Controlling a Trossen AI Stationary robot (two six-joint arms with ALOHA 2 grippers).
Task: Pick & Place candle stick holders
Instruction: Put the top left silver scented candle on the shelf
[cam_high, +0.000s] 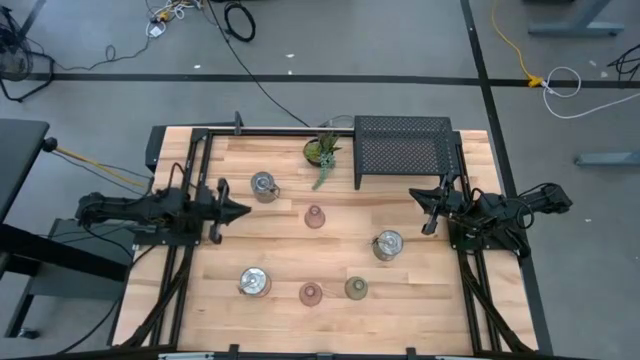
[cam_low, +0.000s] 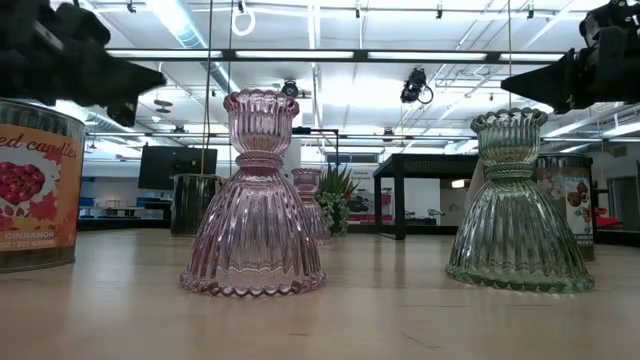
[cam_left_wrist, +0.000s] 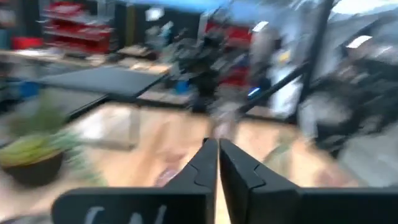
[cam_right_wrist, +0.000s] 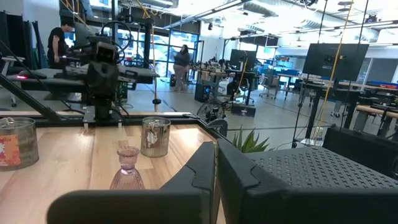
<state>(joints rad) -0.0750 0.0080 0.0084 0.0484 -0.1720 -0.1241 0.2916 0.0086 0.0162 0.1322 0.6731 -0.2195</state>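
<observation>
Pink glass holder up close on the tabletop, both end effectors closed and empty at the sides.

In the low view the pink glass candle stick holder (cam_low: 254, 195) stands nearest, upright, with the olive-green glass holder (cam_low: 518, 203) beside it and a silver candle tin (cam_low: 36, 187) at the edge. From above, the six holders are spread across the wooden tabletop (cam_high: 430, 290). The left end effector (cam_high: 243, 210), fingers pressed together and holding nothing, hovers at the left side; the silver tin (cam_high: 264, 185) lies just ahead of it and slightly toward the far edge, the closest piece to either arm. The right end effector (cam_high: 428, 228), also pinched closed and empty, sits by the black mesh rack (cam_high: 404, 146), with another silver tin (cam_high: 388, 244) just beside and nearer the front. All holders stand upright, so an approach would probably come from the side or above.
</observation>
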